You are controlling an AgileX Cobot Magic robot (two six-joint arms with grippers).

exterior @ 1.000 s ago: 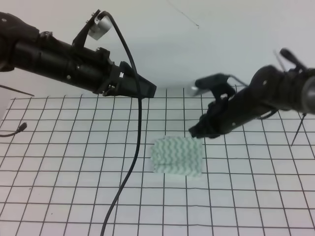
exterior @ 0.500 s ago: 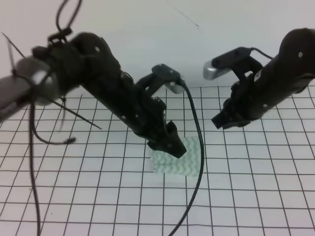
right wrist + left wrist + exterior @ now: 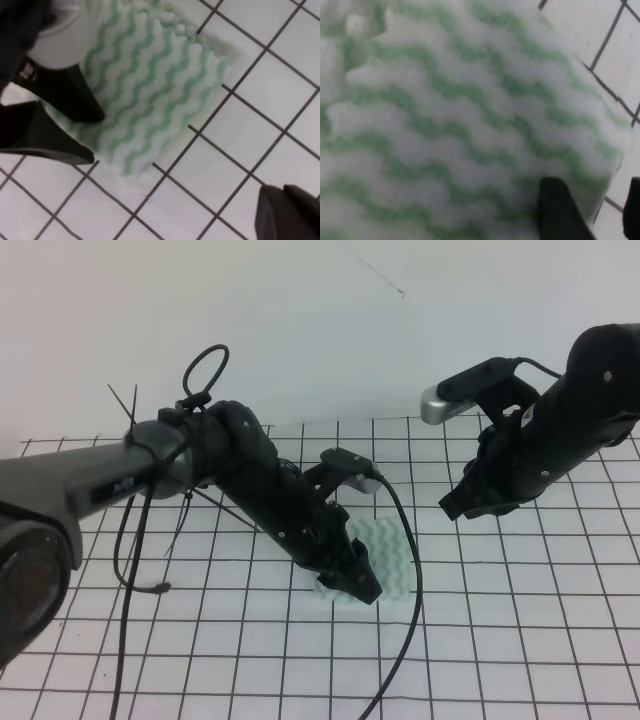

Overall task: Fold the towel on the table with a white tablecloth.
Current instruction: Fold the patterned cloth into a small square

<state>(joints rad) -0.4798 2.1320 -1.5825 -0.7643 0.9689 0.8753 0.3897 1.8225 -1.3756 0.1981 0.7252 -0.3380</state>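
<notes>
black arms, looping black cables, silver cameras

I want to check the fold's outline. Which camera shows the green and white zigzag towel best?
The right wrist view: the pale green and white zigzag-striped towel shows nearly whole on the gridded white tablecloth, beside the left gripper. The left wrist view is too close and blurred; in the exterior high view the left arm covers part.

The left gripper (image 3: 362,587) now sits lower on the towel's (image 3: 385,552) near edge; the right gripper (image 3: 452,508) hangs clear beyond it.
</notes>
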